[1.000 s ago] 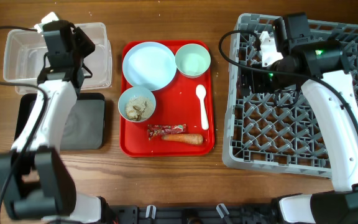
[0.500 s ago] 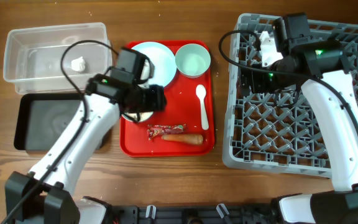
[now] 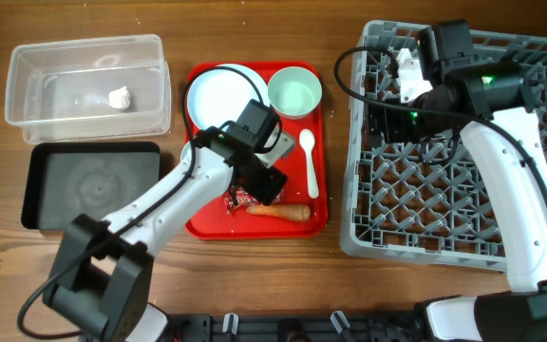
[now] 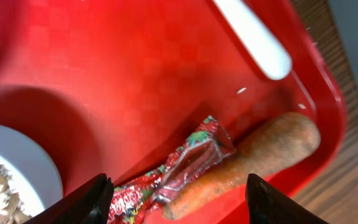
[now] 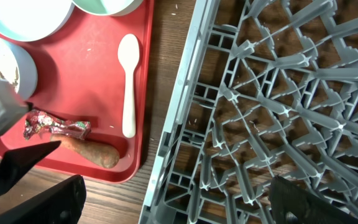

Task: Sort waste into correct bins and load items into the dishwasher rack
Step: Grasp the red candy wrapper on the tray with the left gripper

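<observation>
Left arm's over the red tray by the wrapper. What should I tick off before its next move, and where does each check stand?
1. Left fingers open: ok.
2. Wrapper between them: ok.
3. Fingers low enough to grip: not ok, still too high.
4. Wrapper apart from carrot: not ok, touching.
5. Tub open-topped, tissue inside: ok.
6. Right fingers open, over the rack: ok.

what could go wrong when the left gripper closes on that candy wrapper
The wrapper lies against the carrot, and the open left gripper straddles both, so it might pinch the carrot too. One finger sits close to the bowl of scraps; it could nudge that and spill crumbs.
</observation>
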You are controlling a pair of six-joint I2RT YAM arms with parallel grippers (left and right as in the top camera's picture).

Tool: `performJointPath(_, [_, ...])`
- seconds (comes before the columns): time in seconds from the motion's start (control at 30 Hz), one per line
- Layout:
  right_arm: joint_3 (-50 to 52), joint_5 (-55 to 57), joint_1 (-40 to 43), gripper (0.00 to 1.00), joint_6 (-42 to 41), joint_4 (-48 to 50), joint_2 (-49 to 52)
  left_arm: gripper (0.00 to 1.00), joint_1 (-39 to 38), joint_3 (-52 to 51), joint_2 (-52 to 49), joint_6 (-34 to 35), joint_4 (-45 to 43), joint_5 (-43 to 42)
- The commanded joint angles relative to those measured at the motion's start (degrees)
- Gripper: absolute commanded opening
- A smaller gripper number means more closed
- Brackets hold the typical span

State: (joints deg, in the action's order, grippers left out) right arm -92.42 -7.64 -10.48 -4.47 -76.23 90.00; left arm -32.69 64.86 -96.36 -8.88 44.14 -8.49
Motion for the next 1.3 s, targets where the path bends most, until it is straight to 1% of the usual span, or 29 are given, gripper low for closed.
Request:
performJointPath(0.0, [-0.87, 0.39, -0.15, 0.96, -0.09, -0.11, 0.72, 0.7, -0.48, -0.48, -3.04, -1.44, -1.81, 0.46])
performJointPath(0.13, [-0.87, 0.39, -0.15, 0.96, -0.07, -0.11, 0.72, 0.69, -0.5, -0.48, -4.24, -1.44, -3.48, 0.44])
performJointPath(0.17, [-0.87, 0.39, -0.15, 0.96, -0.09, -0.11, 0.72, 0.68, -0.61, -0.48, -4.28, -1.44, -3.74, 0.44])
performJointPath(0.33, [-0.87, 0.39, -0.15, 0.96, -0.09, -0.13, 0.72, 0.68, -0.76, -0.48, -4.81, -1.46, -4.33, 0.44])
performJointPath(0.6, [-0.87, 0.39, -0.17, 0.96, -0.07, -0.13, 0.72, 0.69, -0.98, -0.48, -10.08, -1.42, -4.83, 0.11])
performJointPath(0.83, [-0.87, 0.39, -0.15, 0.96, -0.04, -0.17, 0.72, 0.69, -1.03, -0.55, -10.71, -1.42, -4.15, -1.53])
performJointPath(0.9, [-0.87, 0.39, -0.15, 0.96, -0.07, -0.17, 0.72, 0.68, -1.38, -1.27, -10.71, -1.4, -4.04, -1.51])
performJointPath(0.93, [-0.87, 0.39, -0.15, 0.96, -0.07, -0.2, 0.72, 0.64, -1.51, -1.57, -10.71, -1.4, -3.85, -1.49])
performJointPath(1.0, [-0.87, 0.42, -0.15, 0.96, -0.04, -0.28, 0.72, 0.62, -1.81, -2.91, -10.73, -1.4, -3.87, -1.49])
performJointPath(1.03, [-0.87, 0.42, -0.15, 0.96, 0.0, -0.35, 0.72, 0.58, -1.84, -3.45, -10.73, -1.38, -3.87, -1.49])
performJointPath(1.1, [-0.87, 0.42, -0.15, 0.96, -0.02, -0.35, 0.72, 0.39, -1.88, -3.89, -10.73, -1.36, -3.85, -1.49])
performJointPath(1.2, [-0.87, 0.44, -0.15, 0.96, 0.0, -0.37, 0.72, 0.21, -1.88, -3.89, -10.73, -1.18, -4.35, -1.46])
performJointPath(1.23, [-0.87, 0.42, -0.15, 0.96, 0.0, -0.39, 0.72, 0.11, -1.88, -3.89, -10.71, -1.18, -4.55, -1.46])
performJointPath(1.27, [-0.87, 0.44, -0.15, 0.96, 0.0, -0.39, 0.72, 0.04, -1.88, -3.89, -10.71, -1.18, -4.72, -1.46])
